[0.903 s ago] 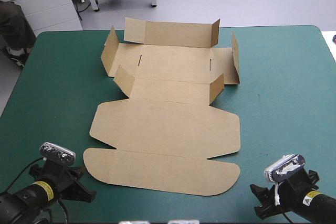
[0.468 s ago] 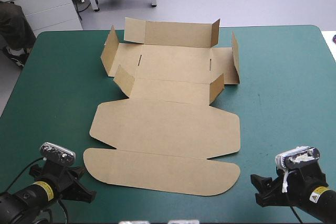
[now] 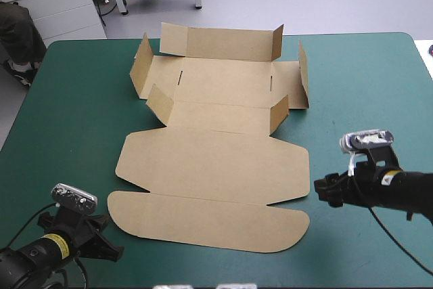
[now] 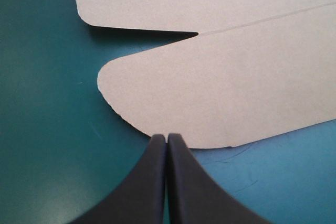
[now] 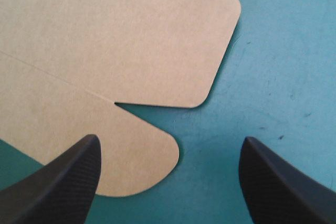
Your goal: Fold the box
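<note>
Our right gripper [image 5: 170, 139] gapes at the box's [image 3: 216, 160] four o'clock, we judge for a grasp; left gripper [image 4: 167, 136] sits closed at seven.

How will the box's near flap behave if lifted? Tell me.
The box is thin creased board, so its rounded near flap would likely hinge at the crease rather than raise the whole sheet. It looks light and lies flat on the teal-green cover, so a push probably slides it.
</note>
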You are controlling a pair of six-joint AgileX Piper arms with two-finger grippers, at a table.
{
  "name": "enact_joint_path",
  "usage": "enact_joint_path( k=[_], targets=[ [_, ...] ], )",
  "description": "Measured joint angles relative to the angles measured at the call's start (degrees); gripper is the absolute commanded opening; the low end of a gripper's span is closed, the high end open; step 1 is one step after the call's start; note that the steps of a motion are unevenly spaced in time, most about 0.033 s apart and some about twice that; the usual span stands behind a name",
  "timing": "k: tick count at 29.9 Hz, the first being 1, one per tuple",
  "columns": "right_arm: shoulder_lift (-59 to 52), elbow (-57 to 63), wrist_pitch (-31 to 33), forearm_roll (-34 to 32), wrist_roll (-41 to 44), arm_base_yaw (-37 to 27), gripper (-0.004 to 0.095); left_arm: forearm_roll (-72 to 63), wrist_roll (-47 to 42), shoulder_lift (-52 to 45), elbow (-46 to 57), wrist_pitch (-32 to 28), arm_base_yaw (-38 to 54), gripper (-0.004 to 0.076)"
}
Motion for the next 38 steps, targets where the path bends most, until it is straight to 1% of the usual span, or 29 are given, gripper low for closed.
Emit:
enact_joint_path(
  k=[7,13,21,29,38],
  targets=[
    [15.16,-11.04,-2.77,0.50,0.04,0.00,0.0674,0.00,0.00,0.00,0.00,0.00,0.00,-0.0010],
    [28.16,-21.76,-3.33,3.48,0.04,0.01,0.0674,0.00,0.00,0.00,0.00,0.00,0.00,-0.0010],
    [43.73,-34.12,-3.59,5.27,0.04,0.06,0.0674,0.00,0.00,0.00,0.00,0.00,0.00,-0.0010],
    [54.97,-40.64,-3.59,7.16,0.04,0.12,0.0670,0.00,0.00,0.00,0.00,0.00,0.00,-0.0010],
    [62.32,-41.33,-4.93,10.88,-0.62,0.12,0.0659,0.00,0.00,0.00,0.00,0.00,0.00,-0.0010]
  ],
)
